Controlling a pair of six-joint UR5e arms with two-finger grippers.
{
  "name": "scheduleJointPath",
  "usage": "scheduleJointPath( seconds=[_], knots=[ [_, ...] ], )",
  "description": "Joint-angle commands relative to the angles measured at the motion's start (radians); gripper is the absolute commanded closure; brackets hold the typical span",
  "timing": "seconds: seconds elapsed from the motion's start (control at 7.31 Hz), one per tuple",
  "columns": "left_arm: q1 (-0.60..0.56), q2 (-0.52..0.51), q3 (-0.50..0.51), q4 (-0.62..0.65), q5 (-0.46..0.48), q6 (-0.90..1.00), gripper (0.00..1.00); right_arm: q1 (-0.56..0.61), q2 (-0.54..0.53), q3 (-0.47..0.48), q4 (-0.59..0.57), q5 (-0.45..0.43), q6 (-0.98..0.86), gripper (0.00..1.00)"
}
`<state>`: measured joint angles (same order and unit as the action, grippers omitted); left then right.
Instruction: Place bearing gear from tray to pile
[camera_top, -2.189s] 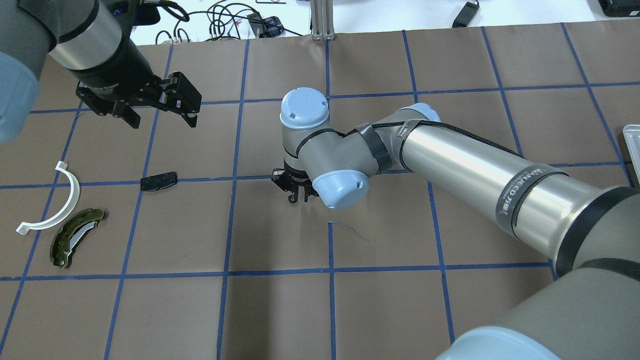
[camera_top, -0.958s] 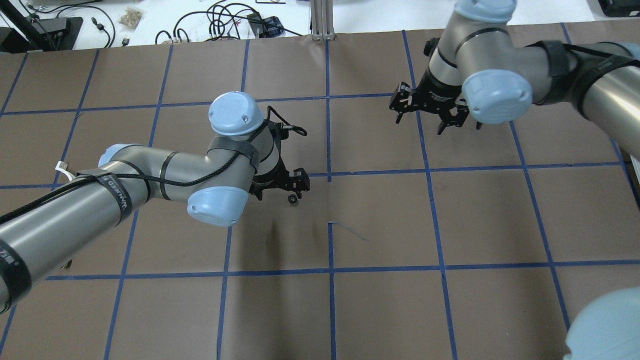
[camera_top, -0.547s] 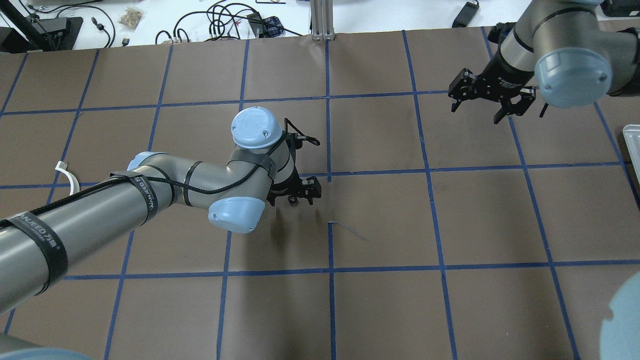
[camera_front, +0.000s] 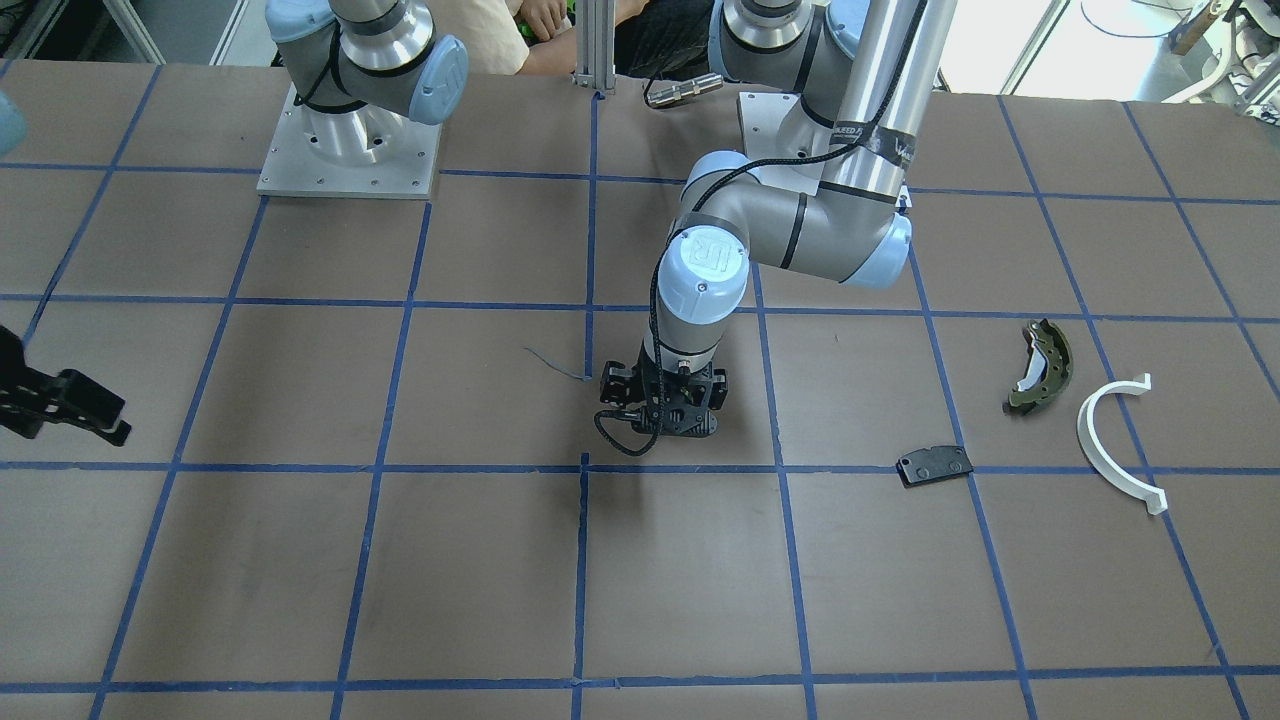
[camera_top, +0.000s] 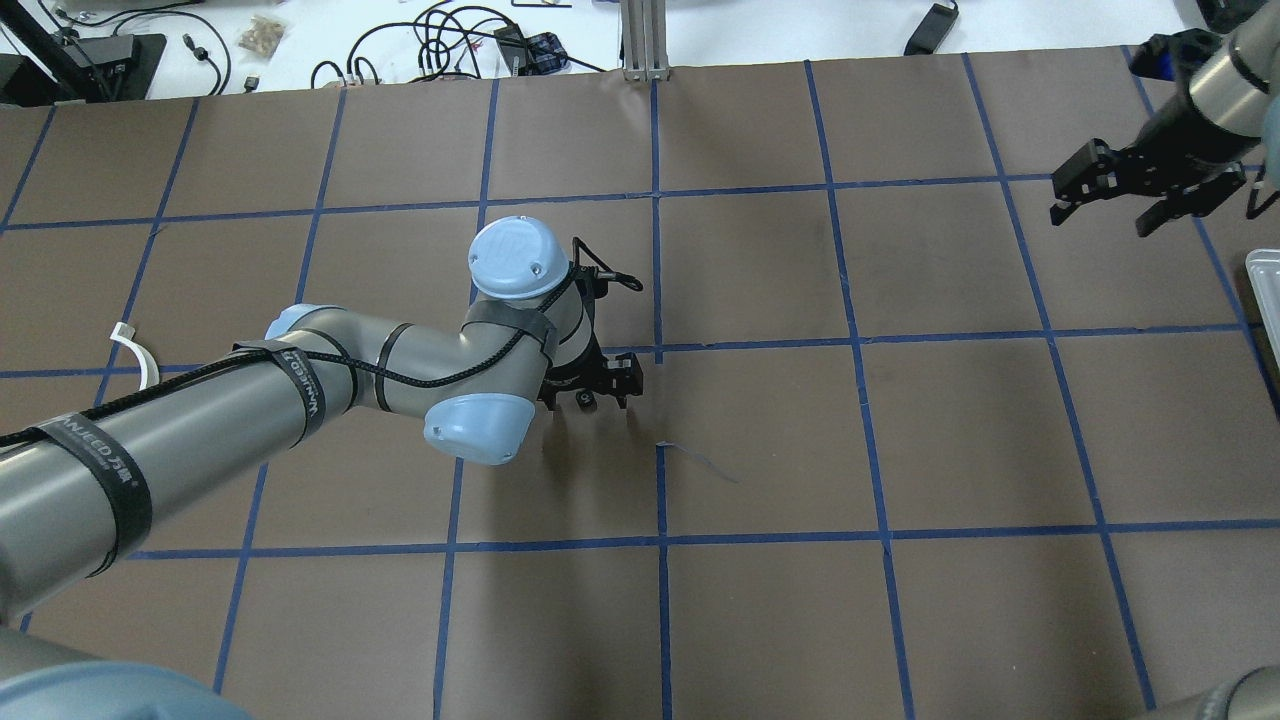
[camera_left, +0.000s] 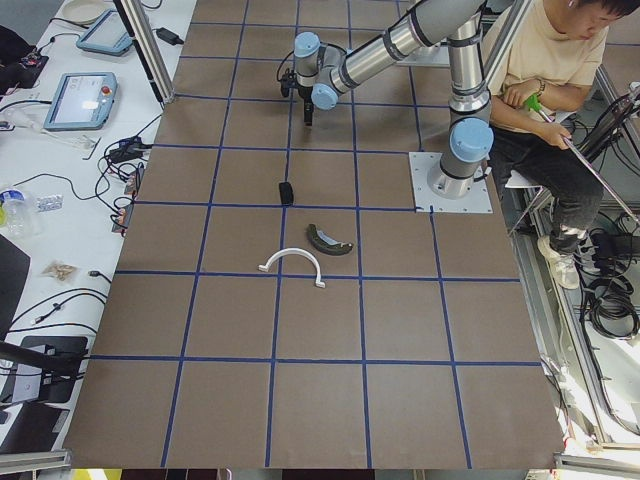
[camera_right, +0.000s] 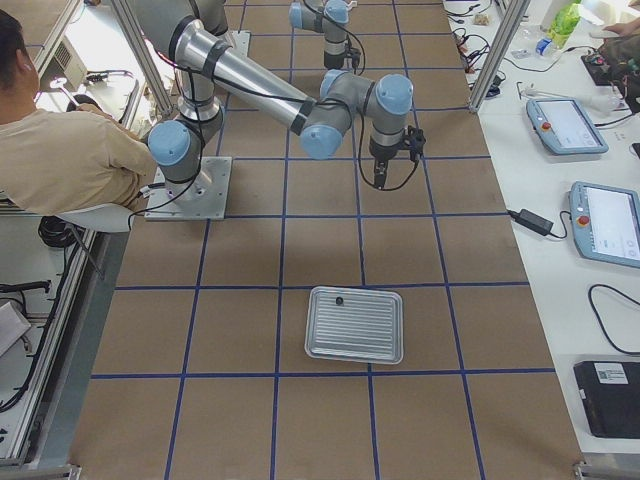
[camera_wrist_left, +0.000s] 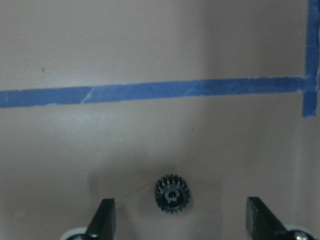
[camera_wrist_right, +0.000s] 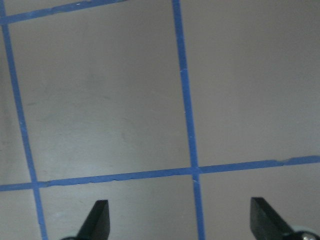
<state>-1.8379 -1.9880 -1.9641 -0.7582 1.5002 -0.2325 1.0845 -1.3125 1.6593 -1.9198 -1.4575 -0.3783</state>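
The bearing gear (camera_wrist_left: 172, 193), small, black and toothed, lies flat on the brown paper near a blue tape line. My left gripper (camera_wrist_left: 182, 220) (camera_top: 590, 385) hangs open right over it at mid-table, a finger on each side, not touching it. The pile lies apart on my left: an olive brake shoe (camera_front: 1040, 365), a white half-ring (camera_front: 1115, 440) and a flat black pad (camera_front: 934, 465). The tray (camera_right: 355, 325) sits at the table's right end with a tiny black piece in it. My right gripper (camera_top: 1145, 195) (camera_wrist_right: 177, 222) is open and holds nothing, over bare paper near the tray.
Blue tape divides the brown table cover (camera_top: 760, 440) into squares. Cables and tablets (camera_left: 75, 100) lie along the far edge. A seated person (camera_left: 545, 80) is behind the robot's bases. The left arm's wrist (camera_top: 475, 425) hangs over the table's middle.
The right gripper left the gear at mid-table and swung away to the far right. The left arm came in from the left and now holds its open gripper over the gear.
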Motion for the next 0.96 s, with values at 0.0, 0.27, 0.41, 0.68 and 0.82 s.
scheduleJointPath(
  seconds=[0.0, 0.27, 0.41, 0.68, 0.82],
  knots=[
    [0.003, -0.024, 0.02, 0.017, 0.002, 0.001, 0.08, -0.185, 0.009, 0.004, -0.002, -0.007, -0.242, 0.0],
    [0.003, -0.026, 0.019, 0.017, 0.024, 0.004, 0.51, -0.277, 0.059, -0.001, -0.016, -0.041, -0.413, 0.0],
    [0.003, -0.026, 0.017, 0.017, 0.038, 0.005, 0.72, -0.281, 0.073, -0.001, -0.074, -0.093, -0.46, 0.0],
    [0.003, -0.022, 0.011, 0.017, 0.049, 0.016, 1.0, -0.331, 0.117, -0.001, -0.131, -0.121, -0.52, 0.0],
    [0.005, -0.015, 0.019, 0.016, 0.06, 0.018, 1.0, -0.337, 0.143, -0.001, -0.143, -0.124, -0.578, 0.0]
  ],
)
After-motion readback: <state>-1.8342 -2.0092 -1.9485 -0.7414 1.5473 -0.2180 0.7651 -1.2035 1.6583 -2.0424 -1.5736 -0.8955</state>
